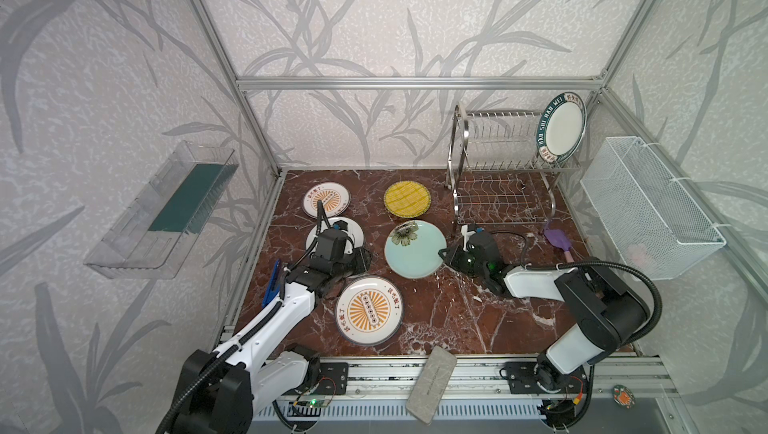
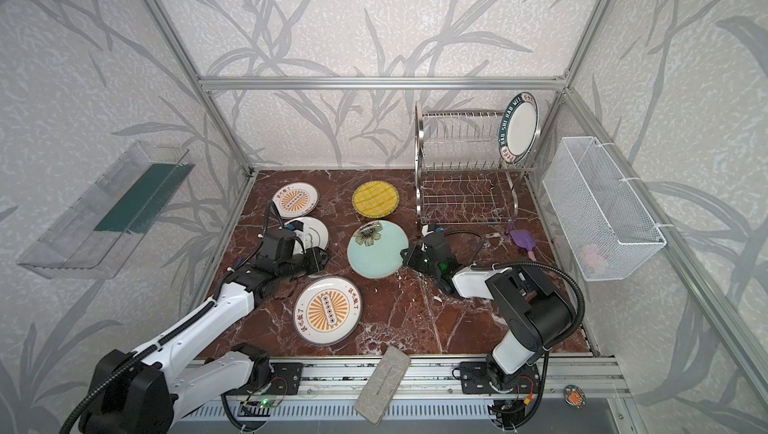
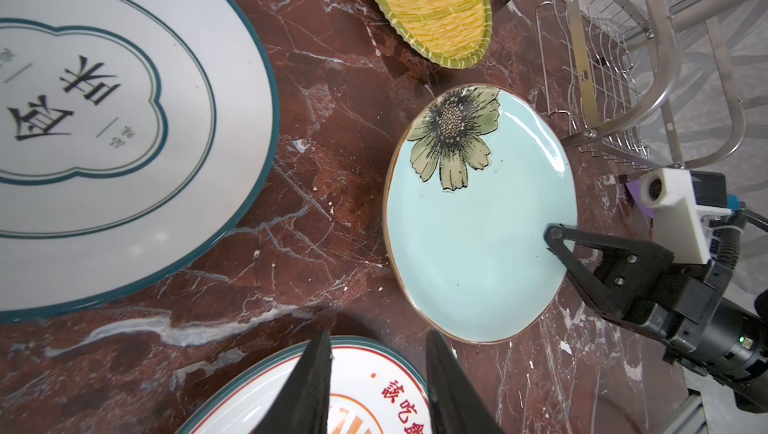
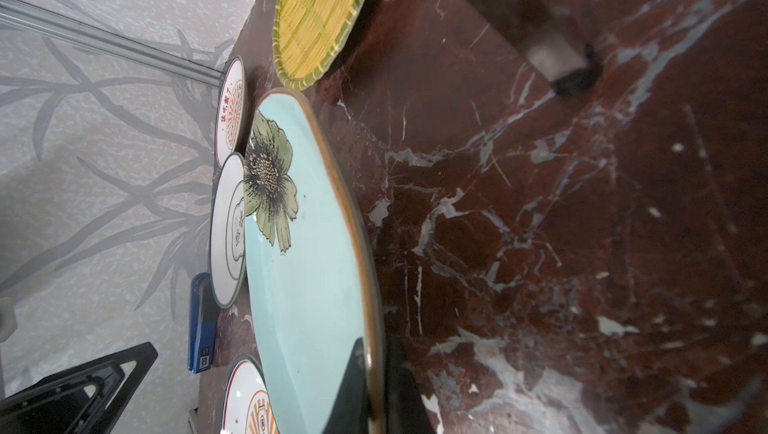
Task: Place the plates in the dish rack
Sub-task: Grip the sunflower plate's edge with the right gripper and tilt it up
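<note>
Right gripper [image 4: 376, 355]: was clamped on the rim of the mint flower plate [image 1: 409, 255], near the dish rack [image 1: 498, 174].
Left gripper [image 3: 379, 338]: jaws stood apart, empty, over the big sunburst plate [image 1: 369, 310].
Teal-rimmed plate [image 1: 563, 129]: stood upright in the rack's top tier.

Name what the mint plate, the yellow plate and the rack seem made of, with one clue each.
Mint plate: likely glazed ceramic, glossy highlights.
Yellow plate: woven-straw look, perhaps a printed glaze; unclear.
Rack: polished steel wire, shiny, reflective.
</note>
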{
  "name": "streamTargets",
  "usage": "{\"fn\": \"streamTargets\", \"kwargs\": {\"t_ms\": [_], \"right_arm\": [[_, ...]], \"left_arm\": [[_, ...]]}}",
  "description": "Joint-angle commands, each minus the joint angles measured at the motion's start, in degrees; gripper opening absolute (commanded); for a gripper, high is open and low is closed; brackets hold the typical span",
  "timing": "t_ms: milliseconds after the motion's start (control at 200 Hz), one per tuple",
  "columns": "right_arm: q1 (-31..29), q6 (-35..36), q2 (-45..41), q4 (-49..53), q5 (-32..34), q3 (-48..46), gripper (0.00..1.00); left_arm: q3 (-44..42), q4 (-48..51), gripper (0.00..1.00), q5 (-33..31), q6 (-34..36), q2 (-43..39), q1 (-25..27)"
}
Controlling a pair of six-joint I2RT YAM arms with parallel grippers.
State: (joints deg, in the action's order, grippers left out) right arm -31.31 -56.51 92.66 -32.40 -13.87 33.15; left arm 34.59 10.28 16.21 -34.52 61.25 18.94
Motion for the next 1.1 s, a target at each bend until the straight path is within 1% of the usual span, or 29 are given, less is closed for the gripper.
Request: {"fn": "streamTargets", "kwargs": {"t_ms": [0,155,445,800,895,910,980,1095], "right_arm": [[0.16,0.52,-3.18,-5.07,-4.28,2.35,0.00],[0.12,-0.26,-3.61,-6.49,-6.81,2.77,0.00],[0.19,-0.82,-5.87,-8.20,-10.65,3.38,0.00],[0.12,-1.06,-9.48,-8.78,-14.03,4.01,0.00],[0.19,-2.01,-9.57,-9.61,-15.15,4.09,0.00],[0.13,-2.17,-9.54,-11.27,-15.28,4.17,0.00],[0.15,-2.79,-9.30,-12.47,-15.79,4.23,0.00],[0.12,-3.08,-9.08,-13.12,-15.84,4.21,0.00]], "left_arm": [[-0.22,-2.84,0.37,2.83,-0.86,-0.78,-0.32],[-0.49,-4.29,0.37,4.48,-1.34,-0.70,-0.31],[-0.40,-4.99,0.37,4.80,-2.13,0.31,-0.31],[-0.30,-5.71,0.37,5.01,-2.63,0.66,-0.31],[-0.40,-6.45,0.36,6.36,-2.57,0.68,-0.35],[-0.46,-6.68,0.36,6.60,-2.64,0.64,-0.31],[-0.66,-7.54,0.36,7.45,-2.93,0.58,-0.31],[-0.84,-7.83,0.34,7.37,-3.18,0.23,-0.35]]}}
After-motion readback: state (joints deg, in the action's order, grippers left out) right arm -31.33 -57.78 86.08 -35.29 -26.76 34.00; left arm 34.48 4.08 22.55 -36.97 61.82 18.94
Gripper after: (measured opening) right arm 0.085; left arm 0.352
